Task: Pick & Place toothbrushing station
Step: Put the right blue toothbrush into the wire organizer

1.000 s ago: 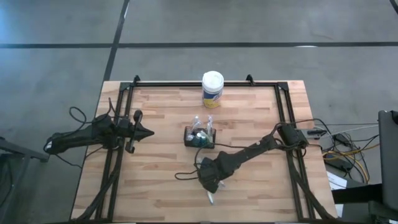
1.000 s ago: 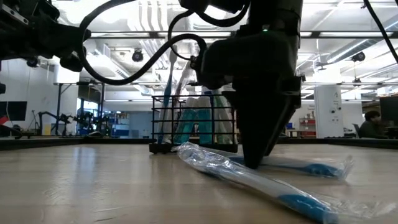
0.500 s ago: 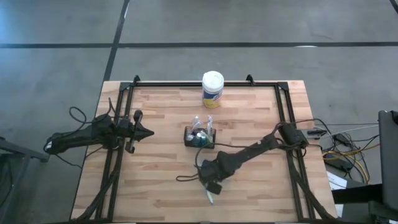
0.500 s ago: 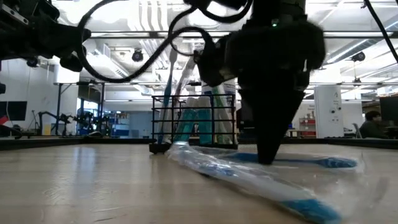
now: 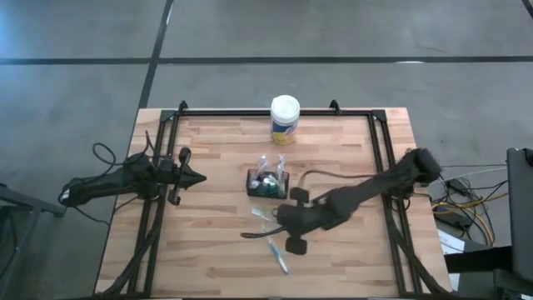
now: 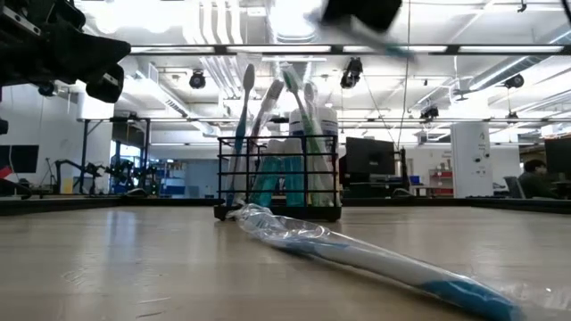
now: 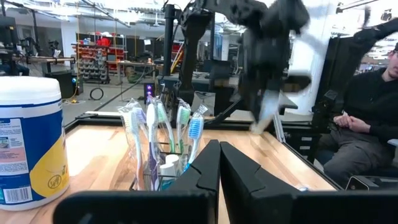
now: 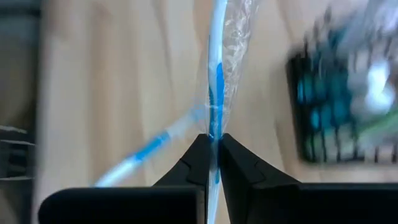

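Observation:
The toothbrushing station, a black wire-mesh caddy (image 5: 267, 184) holding upright toothbrushes, stands mid-table and also shows in the left wrist view (image 7: 163, 152). My right gripper (image 5: 276, 220) hangs above the table on the caddy's near side, shut on a clear-wrapped blue-and-white toothbrush (image 8: 217, 81). A second wrapped toothbrush (image 5: 277, 255) lies flat on the wood near the front, seen close up in the low view (image 6: 357, 259). My left gripper (image 5: 198, 177) waits shut and level at the table's left. My right gripper pinches the wrapped toothbrush's handle (image 8: 214, 132) between its two fingers, through the clear wrap. The fingers slant down from the table's right. The toothbrush is lifted clear of the table and runs on past the fingertips.
A white-lidded canister with a yellow label (image 5: 284, 119) stands at the far edge behind the caddy. Black rails (image 5: 385, 167) run along the table's left and right sides. A seated person (image 7: 367, 124) shows beyond the table in the left wrist view.
My right gripper has risen from the tabletop and rolled, moving a little toward the caddy, taking one wrapped toothbrush up clear of the wood. The other wrapped toothbrush has stayed lying on the table.

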`<state>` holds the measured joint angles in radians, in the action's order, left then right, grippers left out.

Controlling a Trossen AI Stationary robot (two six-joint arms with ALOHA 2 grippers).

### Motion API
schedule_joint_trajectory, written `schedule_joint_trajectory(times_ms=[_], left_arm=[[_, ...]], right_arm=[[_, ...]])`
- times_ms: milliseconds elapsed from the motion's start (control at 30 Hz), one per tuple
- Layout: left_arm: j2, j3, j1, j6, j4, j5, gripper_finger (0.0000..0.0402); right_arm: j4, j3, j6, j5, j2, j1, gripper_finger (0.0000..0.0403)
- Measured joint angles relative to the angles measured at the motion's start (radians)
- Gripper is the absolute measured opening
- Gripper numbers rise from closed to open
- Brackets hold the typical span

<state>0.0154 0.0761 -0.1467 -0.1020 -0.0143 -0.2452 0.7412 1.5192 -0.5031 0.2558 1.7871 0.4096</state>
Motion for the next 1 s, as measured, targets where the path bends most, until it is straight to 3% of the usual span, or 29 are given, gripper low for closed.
schedule_joint_trajectory(times_ms=[167,400,667,1000], left_arm=[[0.000,0.000,0.000,0.001,0.001,0.000,0.0012],[0.000,0.000,0.000,0.001,0.001,0.000,0.0012],[0.000,-0.033,0.000,0.009,-0.001,0.003,0.0012],[0.000,-0.057,0.000,0.014,-0.031,0.010,0.0012]], right_arm=[[-0.286,-0.174,0.194,0.007,-0.235,0.012,0.0014],[-0.710,-0.532,0.424,0.012,-0.581,0.010,0.0014],[-0.952,-0.892,0.485,0.109,-0.882,0.009,0.0013],[-1.302,-1.286,0.491,0.111,-1.197,-0.017,0.0013]])
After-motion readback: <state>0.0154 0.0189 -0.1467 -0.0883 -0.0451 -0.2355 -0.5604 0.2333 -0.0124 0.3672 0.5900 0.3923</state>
